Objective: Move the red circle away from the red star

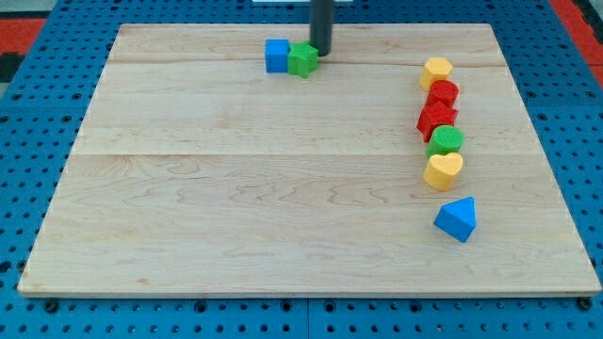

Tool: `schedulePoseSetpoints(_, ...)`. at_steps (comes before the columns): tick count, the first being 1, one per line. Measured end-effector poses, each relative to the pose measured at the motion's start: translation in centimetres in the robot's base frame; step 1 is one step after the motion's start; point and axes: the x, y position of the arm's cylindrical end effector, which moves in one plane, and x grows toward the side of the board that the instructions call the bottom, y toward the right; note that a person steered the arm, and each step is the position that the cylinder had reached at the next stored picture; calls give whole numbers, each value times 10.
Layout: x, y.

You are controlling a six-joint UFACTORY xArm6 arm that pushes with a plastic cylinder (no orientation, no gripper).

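The red circle [443, 93] sits at the view's right, touching the red star [436, 121] just below it. A yellow hexagon [436, 71] lies just above the red circle. My tip [321, 54] is at the view's top centre, touching the right side of a green block [302, 59], far left of the red circle.
A blue cube [276, 55] sits against the green block's left. Below the red star lie a green circle [447, 141], a yellow heart [443, 170] and a blue triangle [457, 218]. The wooden board [236, 188] rests on a blue pegboard.
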Motion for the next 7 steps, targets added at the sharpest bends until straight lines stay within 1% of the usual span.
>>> schedulePoseSetpoints(1,2,53)
schedulePoseSetpoints(2,31,179)
schedulePoseSetpoints(3,98,253)
schedulePoseSetpoints(4,102,197)
schedulePoseSetpoints(5,103,186)
schedulePoseSetpoints(6,108,237)
schedulePoseSetpoints(7,144,273)
